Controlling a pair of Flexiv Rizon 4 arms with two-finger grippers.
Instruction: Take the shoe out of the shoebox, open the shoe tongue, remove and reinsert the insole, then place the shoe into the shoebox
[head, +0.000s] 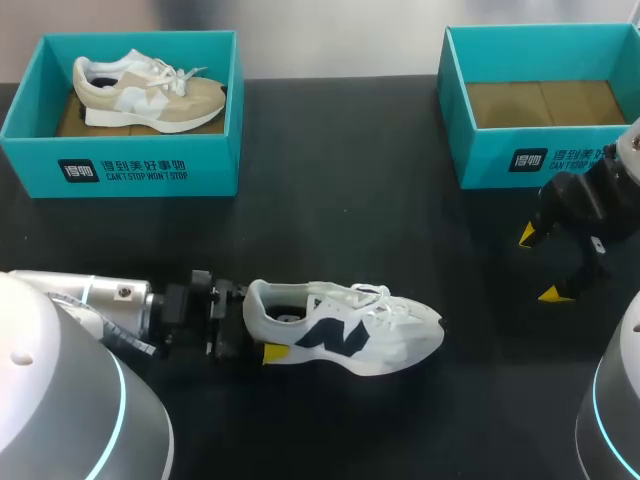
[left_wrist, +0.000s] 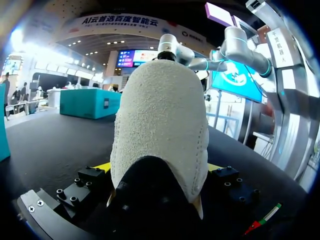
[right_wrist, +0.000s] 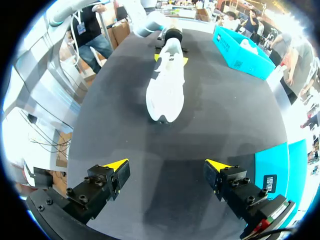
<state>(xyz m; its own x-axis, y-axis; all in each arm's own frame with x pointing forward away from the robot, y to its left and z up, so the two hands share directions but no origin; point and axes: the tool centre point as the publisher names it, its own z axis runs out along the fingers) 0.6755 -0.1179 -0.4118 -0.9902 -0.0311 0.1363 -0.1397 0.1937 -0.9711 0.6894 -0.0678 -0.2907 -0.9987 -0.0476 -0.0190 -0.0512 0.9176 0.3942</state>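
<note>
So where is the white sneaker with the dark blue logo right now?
In the head view the white sneaker lies on the black table, near the front, about in the middle, its heel held by the left gripper.

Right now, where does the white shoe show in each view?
Head view: white shoe lying low in the middle of the table, heel held by the left gripper.
Left wrist view: white shoe heel between that gripper's fingers.
Right wrist view: white shoe far ahead of the open right gripper, toe nearest.
Shared landmark: empty teal shoebox.
</note>
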